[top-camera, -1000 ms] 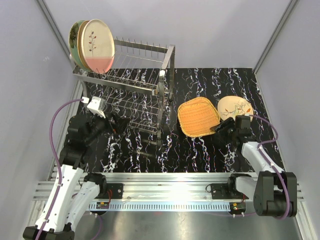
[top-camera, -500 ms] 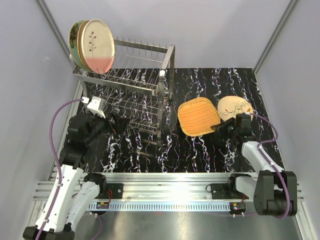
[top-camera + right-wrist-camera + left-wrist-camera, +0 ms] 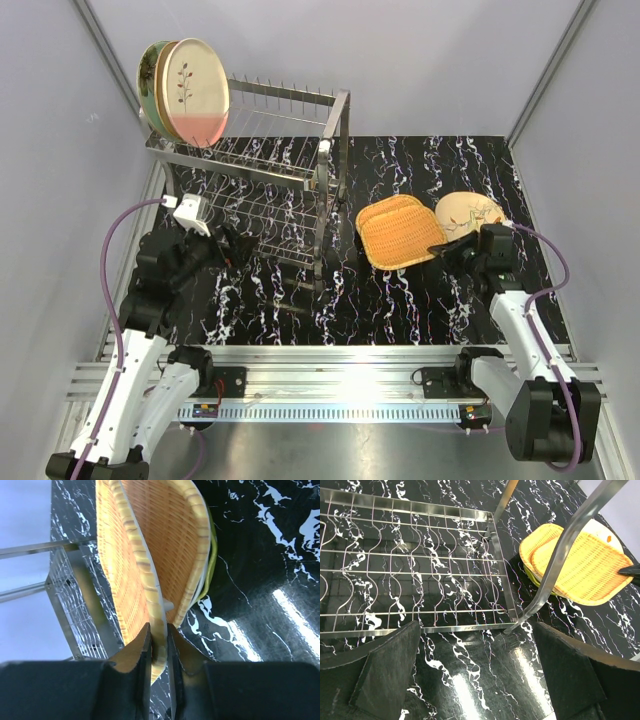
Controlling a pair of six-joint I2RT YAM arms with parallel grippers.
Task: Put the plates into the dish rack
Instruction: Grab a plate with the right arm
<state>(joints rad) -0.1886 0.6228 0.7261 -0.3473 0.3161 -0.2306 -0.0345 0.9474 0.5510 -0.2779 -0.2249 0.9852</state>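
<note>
One orange wicker plate point(image 3: 165, 540), right of the dish rack point(image 3: 270, 170), is pinched at its rim by the right gripper point(image 3: 158, 635), tilted up. Left gripper point(image 3: 477, 667) splayed, empty. Lift slowly; bite looks shallow.

We count one rack point(image 3: 333, 160), three plates point(image 3: 197, 92) standing in it, two wicker plates point(image 3: 400, 232), and one beige plate point(image 3: 468, 210).

From here, the top prongs of the dish rack point(image 3: 330, 150) stand free right of the three plates point(image 3: 195, 90) at its left end. Its end post rises between the left hand point(image 3: 238, 246) and the wicker plate point(image 3: 400, 232); bare desk point(image 3: 390, 300) lies in front.
</note>
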